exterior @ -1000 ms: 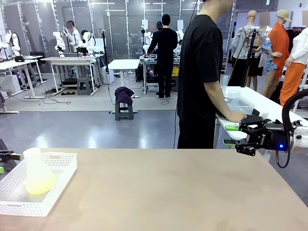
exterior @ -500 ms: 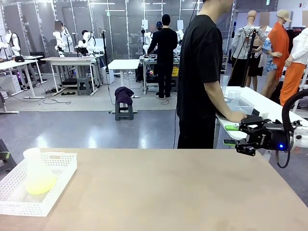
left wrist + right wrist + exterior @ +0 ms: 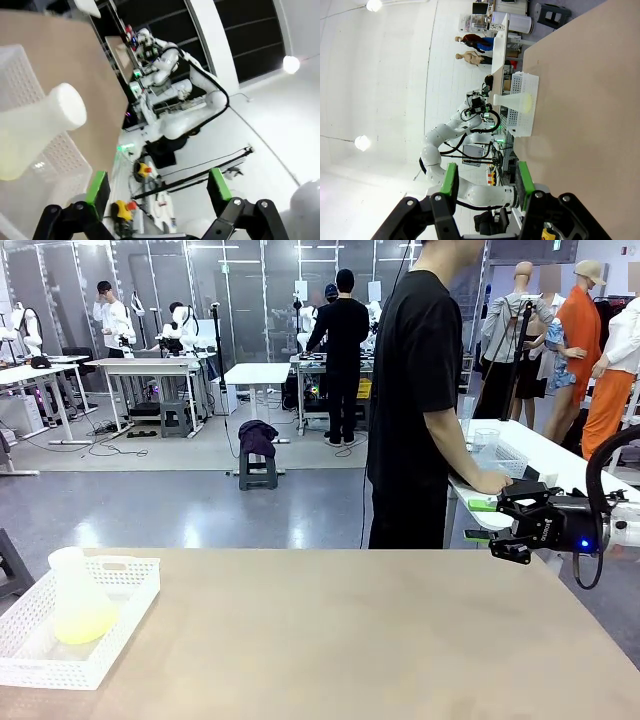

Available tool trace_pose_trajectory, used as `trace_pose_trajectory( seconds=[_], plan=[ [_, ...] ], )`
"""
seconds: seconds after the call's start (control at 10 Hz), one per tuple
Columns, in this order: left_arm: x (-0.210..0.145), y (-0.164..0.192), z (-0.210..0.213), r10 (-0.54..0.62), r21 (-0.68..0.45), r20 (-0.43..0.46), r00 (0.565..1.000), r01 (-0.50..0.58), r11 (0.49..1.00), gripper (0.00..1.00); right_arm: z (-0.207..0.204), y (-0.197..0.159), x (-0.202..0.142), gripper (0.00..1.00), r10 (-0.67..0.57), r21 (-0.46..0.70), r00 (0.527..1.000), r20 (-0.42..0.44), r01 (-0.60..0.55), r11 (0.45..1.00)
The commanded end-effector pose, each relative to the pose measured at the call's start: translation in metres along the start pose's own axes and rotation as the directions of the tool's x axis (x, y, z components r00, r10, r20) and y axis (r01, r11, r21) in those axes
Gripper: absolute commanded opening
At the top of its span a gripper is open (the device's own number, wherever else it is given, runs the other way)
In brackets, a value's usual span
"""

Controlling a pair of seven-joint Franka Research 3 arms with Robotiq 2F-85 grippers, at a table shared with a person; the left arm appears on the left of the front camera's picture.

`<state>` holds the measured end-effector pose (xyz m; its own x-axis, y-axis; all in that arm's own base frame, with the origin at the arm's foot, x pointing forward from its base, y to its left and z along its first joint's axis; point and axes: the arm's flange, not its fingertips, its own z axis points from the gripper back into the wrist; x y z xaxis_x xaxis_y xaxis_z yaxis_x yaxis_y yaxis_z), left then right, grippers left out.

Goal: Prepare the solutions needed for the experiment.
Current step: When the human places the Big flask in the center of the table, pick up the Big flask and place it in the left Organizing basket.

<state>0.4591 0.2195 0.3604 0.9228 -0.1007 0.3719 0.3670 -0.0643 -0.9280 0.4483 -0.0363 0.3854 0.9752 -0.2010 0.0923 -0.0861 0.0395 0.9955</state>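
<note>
A frosted conical flask (image 3: 75, 595) stands in a white perforated basket (image 3: 125, 615) at the table's left front, with the pale yellow-green solutions (image 3: 85, 625) in its bottom. In the left wrist view the flask (image 3: 42, 127) lies to the left of and beyond my left gripper (image 3: 158, 186), which is open and holds nothing. My right gripper (image 3: 478, 520) hangs off the table's far right corner, its jaws apart and bare. Its wrist view shows that gripper (image 3: 487, 182) open, with the flask (image 3: 512, 100) and basket (image 3: 522, 85) far across the table.
A person in black (image 3: 420, 400) stands at the far right edge, a hand resting on a neighbouring white table (image 3: 560, 465) that carries a clear beaker (image 3: 487, 440). The tan tabletop (image 3: 350, 640) stretches bare between the basket and the right arm.
The left gripper's green pads, seen at the front view's left edge beside the basket, have slid out to the left. The right arm and the flask have not moved.
</note>
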Motion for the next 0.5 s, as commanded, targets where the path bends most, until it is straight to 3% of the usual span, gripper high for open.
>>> trace_pose_trajectory(
  seconds=[0.0,0.2,0.3,0.4],
  plan=[
    [0.001,-0.009,-0.001,0.083,-0.119,-0.033,0.996,-0.086,0.989,1.00,-0.001,0.002,0.001,0.59,0.006,0.007,1.000,0.002,-0.006,1.000],
    [-0.002,-0.007,-0.003,0.124,-0.133,-0.045,0.991,-0.129,0.983,1.00,-0.001,0.002,0.001,0.59,0.006,0.007,1.000,0.002,-0.006,1.000],
    [-0.001,-0.001,0.000,0.079,-0.133,-0.010,0.997,-0.080,0.988,1.00,-0.001,0.002,0.001,0.59,0.006,0.007,1.000,0.002,-0.006,1.000],
    [0.003,0.016,-0.042,0.096,-0.125,-0.046,0.994,-0.101,0.987,1.00,-0.001,0.002,0.001,0.59,0.006,0.007,1.000,0.002,-0.006,1.000]
  ],
)
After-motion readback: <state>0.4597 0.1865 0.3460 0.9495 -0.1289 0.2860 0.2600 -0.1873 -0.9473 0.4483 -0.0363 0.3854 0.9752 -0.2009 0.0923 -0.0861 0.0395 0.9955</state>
